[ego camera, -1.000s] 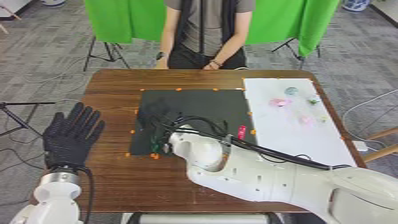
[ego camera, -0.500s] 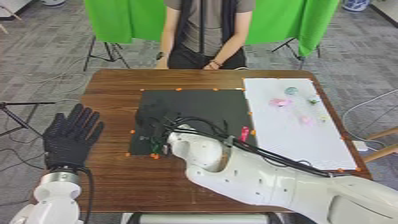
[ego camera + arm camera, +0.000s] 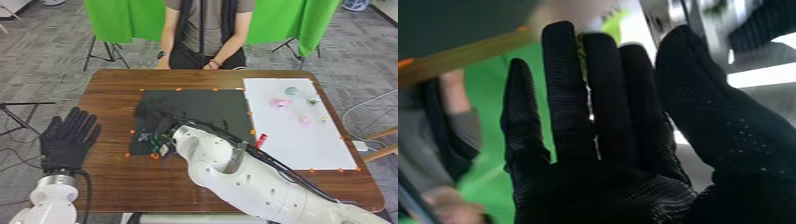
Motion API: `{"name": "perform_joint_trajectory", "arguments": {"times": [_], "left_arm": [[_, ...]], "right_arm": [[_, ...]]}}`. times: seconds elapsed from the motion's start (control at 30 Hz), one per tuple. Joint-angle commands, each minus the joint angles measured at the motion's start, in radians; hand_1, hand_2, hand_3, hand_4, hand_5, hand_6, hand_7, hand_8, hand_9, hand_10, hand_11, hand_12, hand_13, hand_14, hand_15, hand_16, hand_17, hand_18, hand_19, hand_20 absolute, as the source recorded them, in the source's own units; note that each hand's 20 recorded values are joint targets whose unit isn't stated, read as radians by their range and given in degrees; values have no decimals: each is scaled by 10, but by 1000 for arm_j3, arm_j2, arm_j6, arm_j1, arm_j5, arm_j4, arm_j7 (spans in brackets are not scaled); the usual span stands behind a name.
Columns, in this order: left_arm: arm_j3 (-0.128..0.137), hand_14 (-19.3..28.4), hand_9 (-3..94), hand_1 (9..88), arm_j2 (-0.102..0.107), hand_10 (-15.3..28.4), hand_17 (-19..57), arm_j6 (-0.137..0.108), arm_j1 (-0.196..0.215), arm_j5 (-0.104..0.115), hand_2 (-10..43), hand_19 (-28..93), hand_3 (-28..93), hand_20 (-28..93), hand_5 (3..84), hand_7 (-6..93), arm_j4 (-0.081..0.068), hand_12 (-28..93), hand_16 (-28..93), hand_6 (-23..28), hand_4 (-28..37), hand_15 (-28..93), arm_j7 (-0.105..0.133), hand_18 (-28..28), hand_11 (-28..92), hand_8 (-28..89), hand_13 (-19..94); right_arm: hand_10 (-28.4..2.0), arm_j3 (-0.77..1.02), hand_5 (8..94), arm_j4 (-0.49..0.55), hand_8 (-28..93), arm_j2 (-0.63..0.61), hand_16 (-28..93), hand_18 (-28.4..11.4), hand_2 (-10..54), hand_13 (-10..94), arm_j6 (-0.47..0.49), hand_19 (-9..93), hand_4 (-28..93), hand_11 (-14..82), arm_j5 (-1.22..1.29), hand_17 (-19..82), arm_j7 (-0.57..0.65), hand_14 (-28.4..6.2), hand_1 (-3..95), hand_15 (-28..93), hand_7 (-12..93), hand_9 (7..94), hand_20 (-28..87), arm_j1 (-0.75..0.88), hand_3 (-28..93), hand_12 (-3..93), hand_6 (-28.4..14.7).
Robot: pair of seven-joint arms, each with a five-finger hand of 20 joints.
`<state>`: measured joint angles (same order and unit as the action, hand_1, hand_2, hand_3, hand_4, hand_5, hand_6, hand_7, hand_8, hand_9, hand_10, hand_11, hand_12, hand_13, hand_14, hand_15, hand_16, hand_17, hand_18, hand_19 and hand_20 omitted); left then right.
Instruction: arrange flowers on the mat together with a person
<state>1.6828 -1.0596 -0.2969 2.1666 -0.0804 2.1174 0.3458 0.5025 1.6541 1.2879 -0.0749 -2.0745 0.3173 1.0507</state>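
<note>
Pale pink flower point(image 3: 281, 102) on white rectangular sheet point(image 3: 306, 150), right side of frame, well apart from black-gloved right hand point(image 3: 158, 121), fingers straight, over black rectangular mat point(image 3: 226, 107). White jointed arm point(image 3: 244, 180) blocks mat's lower edge.

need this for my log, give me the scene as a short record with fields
table: brown wood
mat: dark, on the table
sheet: white, right of the mat
flowers on sheet: two pink, with bluish-green and green bits
right hand: over the mat's left part, fingers straight
green bits: near the mat's near left corner; held or lying, cannot tell
left hand: at the table's left side, fingers straight
person's hand: at the far edge, off the mat
</note>
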Motion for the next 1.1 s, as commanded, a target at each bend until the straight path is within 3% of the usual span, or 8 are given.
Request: {"name": "perform_joint_trajectory", "arguments": {"times": [0.03, 0.23, 0.33, 0.47, 0.57, 0.63, 0.87, 1.1], "left_arm": [[19, 148, 398, 312, -38, 137, -66, -3, 47, 9, 113, 409, 735, 90, 458, 128, 8, 59, -81, 83, -283, 300, -11, 152, 192, -106, 300], [40, 147, 398, 300, -51, 137, -66, 11, 79, 12, 122, 408, 732, 89, 457, 125, 23, 60, -81, 83, -283, 296, 1, 152, 190, -106, 301], [45, 146, 398, 294, -57, 138, -65, 16, 91, 10, 128, 407, 730, 89, 457, 125, 27, 60, -81, 83, -283, 292, 8, 152, 188, -105, 301], [48, 145, 397, 291, -57, 138, -65, 41, 96, 12, 129, 404, 733, 88, 453, 122, 28, 60, -80, 82, -283, 286, 13, 152, 187, -105, 300], [53, 143, 397, 287, -57, 138, -65, 7, 101, 26, 131, 402, 732, 88, 452, 121, 39, 60, -80, 82, -283, 281, 25, 153, 184, -104, 299], [51, 142, 399, 287, -53, 140, -66, 3, 107, 33, 131, 401, 733, 88, 452, 121, 39, 61, -79, 83, -283, 279, 47, 153, 185, -103, 300], [43, 139, 406, 288, -48, 139, -64, 24, 91, 35, 134, 401, 739, 90, 458, 124, 33, 61, -78, 84, -283, 278, 46, 153, 188, -104, 308], [48, 139, 408, 291, -47, 138, -63, 9, 104, 42, 135, 400, 739, 90, 462, 126, 38, 61, -77, 85, -283, 279, 44, 152, 189, -105, 310]], "right_arm": [[-101, 214, 492, 221, -155, -95, 181, -186, -95, 543, -89, 534, -283, 133, 267, 171, -48, -102, 443, 255, 209, 585, 112, 78, 800, 134, -4], [-104, 518, 466, 307, -146, -239, 181, -178, -94, 494, -1, 509, -283, 113, 627, 155, -145, -114, 396, 215, 189, 535, 100, 243, 806, 126, -11], [-116, 637, 441, 270, -133, -313, 185, -180, 8, 439, 24, 474, -278, 91, 665, 140, -237, -134, 315, 171, 164, 484, 98, 330, 806, 122, -26], [-116, 834, 424, 293, -119, -381, 194, -179, 52, 395, 59, 411, -273, 64, 874, 129, -229, -142, 275, 127, 141, 456, 104, 487, 814, 119, -29], [-116, 963, 414, 319, -113, -395, 188, -179, 73, 365, 72, 380, -271, 52, 964, 123, -210, -141, 246, 108, 128, 441, 108, 600, 806, 118, -28], [-119, 1042, 412, 336, -109, -379, 183, -180, 77, 356, 83, 367, -267, 48, 1014, 122, -183, -141, 232, 103, 121, 431, 111, 656, 806, 116, -28], [-122, 1231, 397, 416, -97, -352, 180, -185, 82, 354, 0, 347, -256, 44, 1111, 117, -211, -146, 205, 104, 104, 415, 125, 891, 798, 114, -26], [-121, 1264, 403, 472, -96, -313, 178, -186, 84, 354, -104, 340, -251, 44, 1104, 118, -229, -148, 201, 105, 105, 414, 133, 998, 796, 113, -25]]}}
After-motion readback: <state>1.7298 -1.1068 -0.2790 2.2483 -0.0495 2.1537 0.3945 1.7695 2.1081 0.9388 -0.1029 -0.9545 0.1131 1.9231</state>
